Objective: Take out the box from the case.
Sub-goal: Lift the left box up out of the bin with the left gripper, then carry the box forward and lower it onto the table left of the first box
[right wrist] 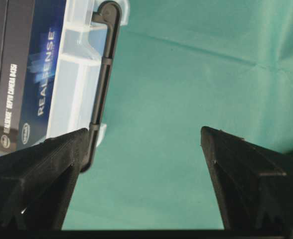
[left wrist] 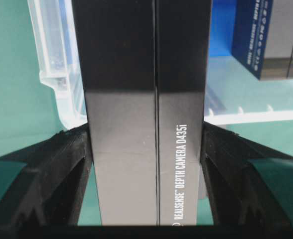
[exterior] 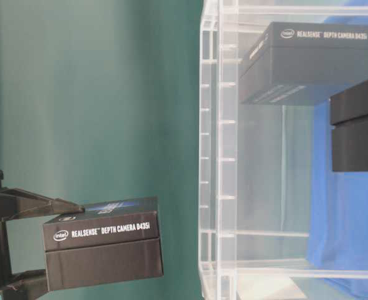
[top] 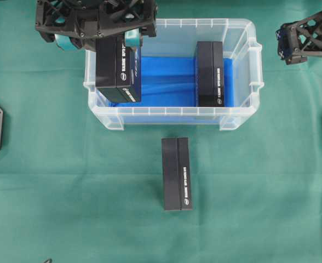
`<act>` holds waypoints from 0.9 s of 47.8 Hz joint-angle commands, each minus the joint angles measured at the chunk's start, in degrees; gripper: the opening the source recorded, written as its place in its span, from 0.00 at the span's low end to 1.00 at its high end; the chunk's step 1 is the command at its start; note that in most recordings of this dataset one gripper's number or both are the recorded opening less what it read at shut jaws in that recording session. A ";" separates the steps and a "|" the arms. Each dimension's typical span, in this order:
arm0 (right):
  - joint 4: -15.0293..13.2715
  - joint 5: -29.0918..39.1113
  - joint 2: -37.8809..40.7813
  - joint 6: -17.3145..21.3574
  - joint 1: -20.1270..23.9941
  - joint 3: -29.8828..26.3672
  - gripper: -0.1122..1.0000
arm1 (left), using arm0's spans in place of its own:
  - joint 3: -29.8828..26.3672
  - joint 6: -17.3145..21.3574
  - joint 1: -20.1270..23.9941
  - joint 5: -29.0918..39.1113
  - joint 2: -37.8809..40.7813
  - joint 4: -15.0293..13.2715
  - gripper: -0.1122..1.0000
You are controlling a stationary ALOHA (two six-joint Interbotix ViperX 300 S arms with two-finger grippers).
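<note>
left hand [top: 95, 38] clamped on a black box [top: 118, 68], raised over the case [top: 240, 118] left end for removal; right hand [top: 306, 41] spread wide, idle, far right.

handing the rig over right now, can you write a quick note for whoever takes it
Left hand: shut on a black box, held over the left end of the clear case.
Right hand: open, holding nothing, outside the case's right end.
Done: one box lies on the green cloth in front of the case.
Left: set the held box down outside, then take out the last box at the right end of the case.
</note>
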 commanded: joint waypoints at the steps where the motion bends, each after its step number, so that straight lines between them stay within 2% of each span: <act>1: -0.09 -0.09 -0.62 0.00 0.00 -0.53 0.92 | -0.97 -0.62 -1.49 -0.09 -1.93 0.26 0.64; 13: -0.09 0.00 -0.62 0.09 -0.09 -0.62 0.92 | -0.35 -4.83 -6.59 -0.09 -2.37 0.26 0.64; 32: -0.09 0.00 -0.62 0.00 -0.09 -0.62 0.92 | 3.08 -17.23 -18.46 0.00 -4.13 0.18 0.64; 43: -0.18 0.00 -0.62 0.09 0.00 -0.53 0.92 | 2.99 -24.70 -24.79 -0.26 -3.96 0.18 0.64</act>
